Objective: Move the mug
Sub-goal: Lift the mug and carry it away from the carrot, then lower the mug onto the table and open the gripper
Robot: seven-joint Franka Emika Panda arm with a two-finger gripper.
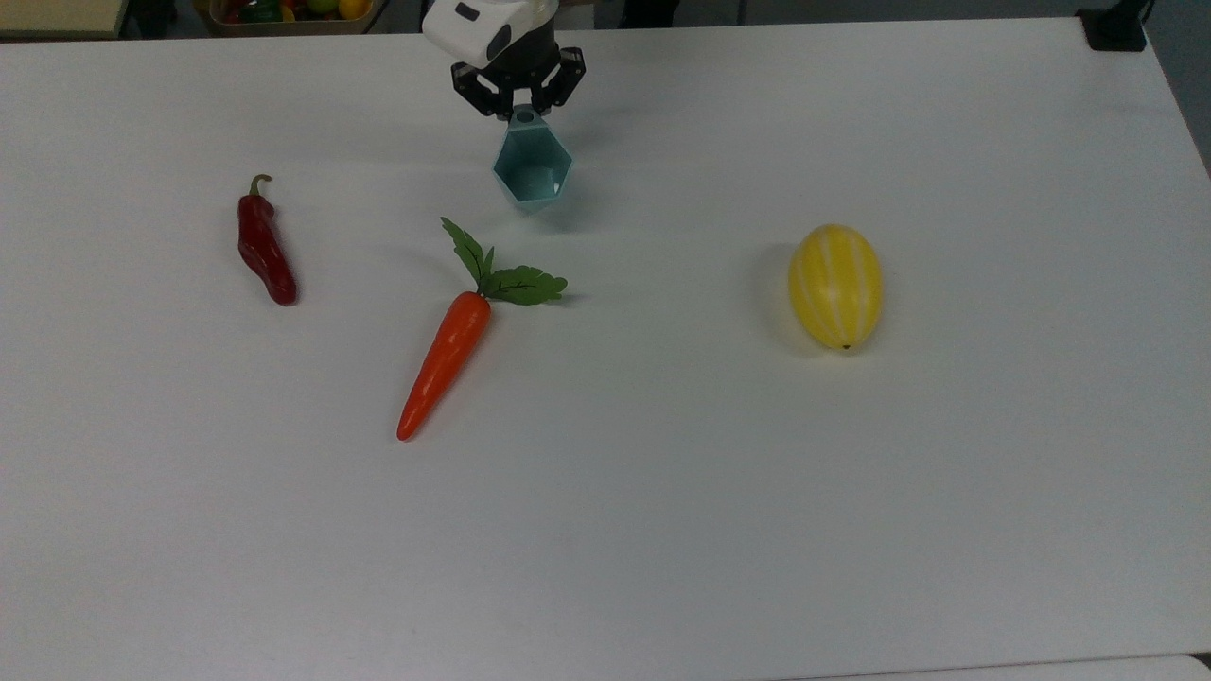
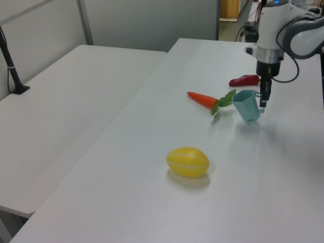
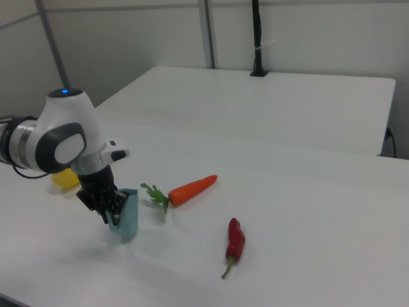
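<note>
The claw (image 1: 521, 106) is pinched on the small tab handle at the rim of the mug (image 1: 533, 174), its black fingers pointing down from the white arm (image 2: 276, 25). In the left view the claw (image 2: 263, 97) grips the handle on the mug's (image 2: 248, 105) right side, and in the right view the claw (image 3: 110, 211) sits against the mug (image 3: 126, 221) on the right view's left.

The mug is tilted, open end up and leaning away from the claw, its base at or just above the tabletop (image 1: 662, 492) — contact cannot be told. It is near the far edge of the tabletop in the top view, a bit to the top view's left of the middle.

A carrot (image 1: 445, 362) lies near the mug, its green leaves (image 1: 501, 272) the part closest, pointing toward it but apart from it; in the left view the leaves (image 2: 225, 100) sit just beside the mug. A red chili (image 1: 264, 244) lies well apart on the top view's left. A yellow striped melon (image 1: 835, 286) lies well apart on the top view's right.

A second tabletop (image 3: 268, 102) stands behind in the right view — a black pole (image 3: 257, 38) rises from it.
</note>
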